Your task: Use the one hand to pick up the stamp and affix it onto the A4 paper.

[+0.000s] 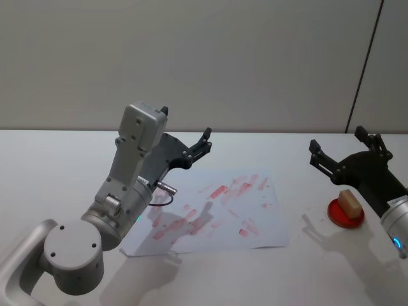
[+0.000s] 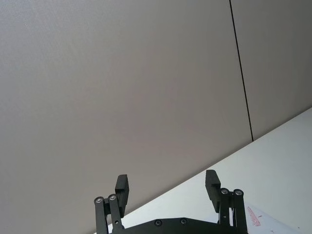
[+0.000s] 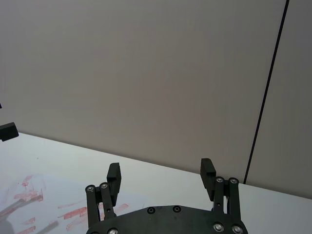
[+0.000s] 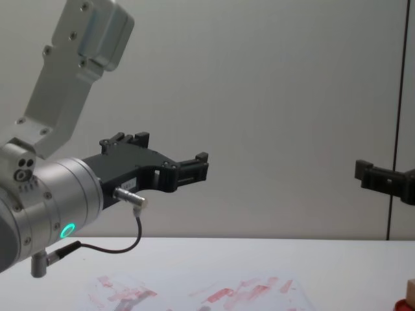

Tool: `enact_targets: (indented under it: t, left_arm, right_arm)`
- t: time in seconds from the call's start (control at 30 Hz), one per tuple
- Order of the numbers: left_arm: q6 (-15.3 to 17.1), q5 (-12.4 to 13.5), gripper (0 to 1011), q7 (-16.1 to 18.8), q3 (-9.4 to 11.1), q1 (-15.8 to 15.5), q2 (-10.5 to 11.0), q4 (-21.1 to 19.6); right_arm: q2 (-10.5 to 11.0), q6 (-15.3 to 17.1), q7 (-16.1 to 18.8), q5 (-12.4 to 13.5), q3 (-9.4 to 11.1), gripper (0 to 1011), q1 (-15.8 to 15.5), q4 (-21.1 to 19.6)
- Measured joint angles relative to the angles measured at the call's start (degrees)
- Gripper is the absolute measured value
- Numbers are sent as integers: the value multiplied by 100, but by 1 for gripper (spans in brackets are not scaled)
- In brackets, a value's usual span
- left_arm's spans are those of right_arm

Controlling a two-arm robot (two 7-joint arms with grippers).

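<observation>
Left arm's silver elbow joint (image 1: 70, 255) sits closest in the head view, bottom left, just off the near-left corner of the A4 paper (image 1: 217, 210). Stamp (image 1: 349, 203) stands on a flat red round pad (image 1: 344, 215) on the table (image 1: 64, 166), right of the sheet and apart from its right edge. Right gripper (image 3: 161, 165) is just behind and above the stamp, not touching it. Its jaws are wide apart and point forward at the wall (image 1: 191, 57), and the blue ring (image 1: 398, 242) on its wrist is at the right edge. Chest view puts its fingers (image 4: 373, 176) well above table level. Paper lies skewed, red ink smears across most of it, near-left corner lifted a bit. Left gripper (image 2: 166, 176) is raised over the sheet's left part, level, aimed at the wall, jaws apart. It has a green ring (image 4: 67, 230) and a looping black cable (image 4: 123, 246) under the wrist. Its shadow falls on the paper's left half. There is a bare strip of table between the paper's right edge and the pad, and another behind the sheet up to the wall.
</observation>
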Motion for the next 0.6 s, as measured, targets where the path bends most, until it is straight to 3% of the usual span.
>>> enact_targets:
  t: [0.6]
  left_arm:
    - [0,0,1002,0,0,0,0,0]
  right_arm:
    - [-2,-7,0,1,2,1001,0,-1]
